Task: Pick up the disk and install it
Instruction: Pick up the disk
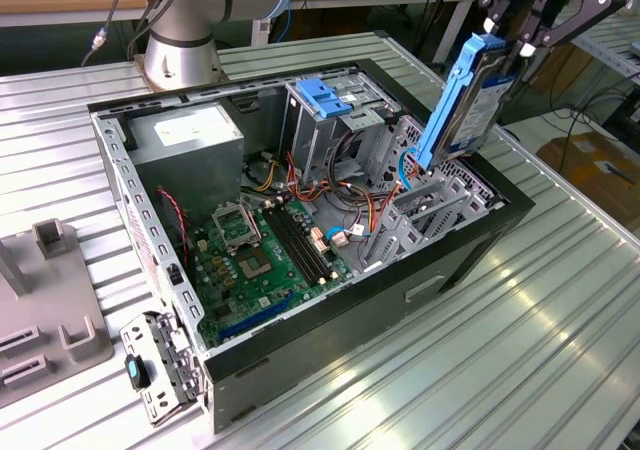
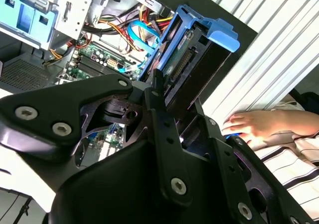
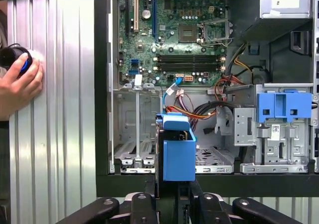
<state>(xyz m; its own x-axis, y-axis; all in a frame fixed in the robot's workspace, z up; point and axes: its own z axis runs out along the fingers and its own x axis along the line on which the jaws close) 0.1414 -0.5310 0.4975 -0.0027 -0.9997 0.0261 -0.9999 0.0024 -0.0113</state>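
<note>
Hanging over the case (image 1: 350,340), the disk (image 1: 465,100) is clamped at its upper end by the gripper (image 1: 512,42), which is closed tight on it. Its long axis tilts steeply, the lower end pointing down at the bay (image 1: 430,210) inside the case, directly beneath.

Open bay (image 3: 135,129) near the disk (image 3: 178,152); cables (image 3: 199,107) crowd between it and the cage (image 3: 279,129).

The gripper (image 3: 175,188) held the disk (image 3: 178,152) end-on between its dark fingers, blue carrier showing, over the open computer case (image 3: 102,59). Inside lay the motherboard (image 3: 174,35) and a grey cage (image 3: 271,139) (blue latch on it). A hand (image 3: 20,87) rested on the ribbed table (image 3: 65,124).
</note>
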